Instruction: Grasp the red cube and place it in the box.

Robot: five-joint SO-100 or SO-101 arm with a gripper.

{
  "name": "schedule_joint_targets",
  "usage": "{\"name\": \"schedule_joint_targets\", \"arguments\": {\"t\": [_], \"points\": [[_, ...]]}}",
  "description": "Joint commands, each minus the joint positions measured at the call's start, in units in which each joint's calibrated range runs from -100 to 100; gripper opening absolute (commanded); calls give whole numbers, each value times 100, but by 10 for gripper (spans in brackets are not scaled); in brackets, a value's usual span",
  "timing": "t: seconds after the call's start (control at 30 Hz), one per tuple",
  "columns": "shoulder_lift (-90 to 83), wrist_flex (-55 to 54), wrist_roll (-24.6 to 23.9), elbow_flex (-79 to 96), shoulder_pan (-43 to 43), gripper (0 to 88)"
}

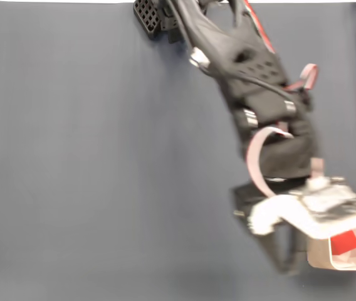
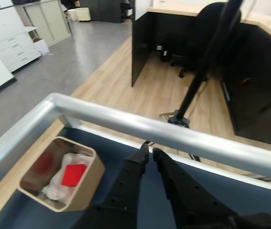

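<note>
The red cube (image 2: 73,174) sits inside the box (image 2: 90,183) on the soft white lining, near the worktop's (image 1: 103,175) edge — it looks light and rigid with flat matte faces, so two opposite faces would be the sure hold, and the thin-walled box looks easy to nudge. The pincer (image 2: 150,152) is empty, tips nearly touching, apart from the box in the wrist view. That view shows the cube lying free with the metal rail (image 2: 126,121) and the room floor beyond — the fixed view has the arm overlapping the box (image 1: 319,251) at the lower right corner.
</note>
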Motion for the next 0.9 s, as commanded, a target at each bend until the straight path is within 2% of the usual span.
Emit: {"name": "schedule_joint_targets", "arguments": {"t": [0.0,0.27,0.53,0.73,0.87], "points": [[-1420,-261,88,829,433,0],[-4748,-228,44,4433,1015,0],[-7702,223,-10,8301,1200,0],[-9340,600,-122,10582,1164,0],[-10224,1206,-249,11467,1164,0]]}}
